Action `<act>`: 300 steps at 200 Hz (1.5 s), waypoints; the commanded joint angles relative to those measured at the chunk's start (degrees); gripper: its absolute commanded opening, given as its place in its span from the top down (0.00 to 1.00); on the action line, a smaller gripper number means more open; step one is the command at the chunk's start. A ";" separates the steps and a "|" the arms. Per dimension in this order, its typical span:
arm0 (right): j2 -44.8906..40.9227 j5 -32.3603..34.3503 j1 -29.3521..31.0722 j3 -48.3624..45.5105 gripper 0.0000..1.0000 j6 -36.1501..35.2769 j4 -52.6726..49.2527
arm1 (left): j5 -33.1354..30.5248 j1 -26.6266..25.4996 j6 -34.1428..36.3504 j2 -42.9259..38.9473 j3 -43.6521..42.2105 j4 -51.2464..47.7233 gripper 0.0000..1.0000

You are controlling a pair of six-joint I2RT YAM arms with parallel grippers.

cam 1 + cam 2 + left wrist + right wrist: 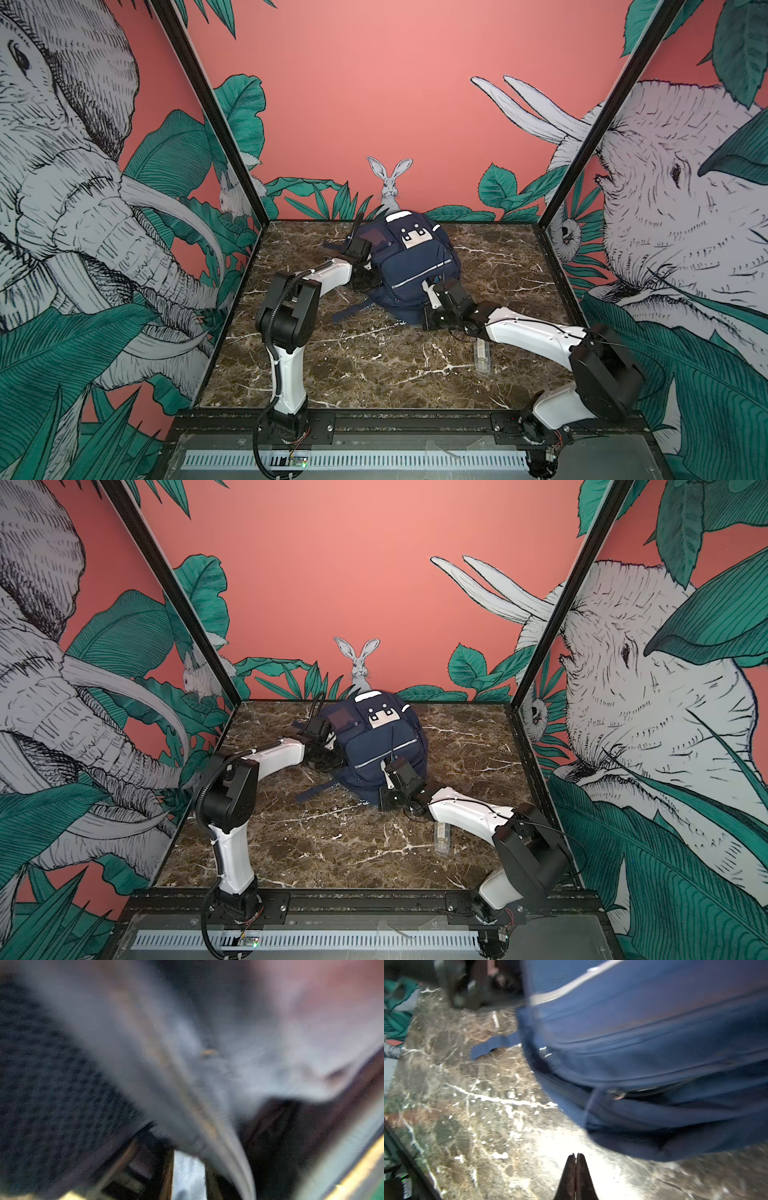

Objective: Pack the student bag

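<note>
The student bag (409, 266) lies at the back middle of the marbled desk (374, 374), front pocket facing up and its top end close to the rear wall. In both top views you can pick out the white patch (382, 719) near its top and the grey reflective stripe (419, 276) running across the pocket. A navy strap (351, 311) trails out onto the desk from its near left corner. Over on the bag's left flank, the left gripper (365, 278) is pushed right up against the fabric. Its wrist view is all blurred navy cloth and mesh, so I cannot tell how its jaws stand or whether they have anything. On the other side, the right gripper (576, 1157) sits low at the bag's near edge, jaws pressed tight together with nothing between them. Its tips are over bare desk, just short of the bag. A small clear plastic case (482, 355) lies on the desk under the right arm, well apart from the bag.
</note>
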 commanded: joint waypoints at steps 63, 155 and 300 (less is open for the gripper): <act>2.36 2.78 1.98 7.29 1.00 -1.87 -3.07 | -0.34 1.56 2.08 -9.63 -2.41 -0.90 0.58; 3.25 3.53 -10.07 8.76 0.66 -6.61 -6.12 | 1.21 -7.70 3.02 -14.21 -6.64 3.07 0.54; 9.66 -3.78 -11.25 12.23 0.56 -4.47 -2.87 | 1.70 -11.71 -5.91 -8.67 -9.17 6.47 0.45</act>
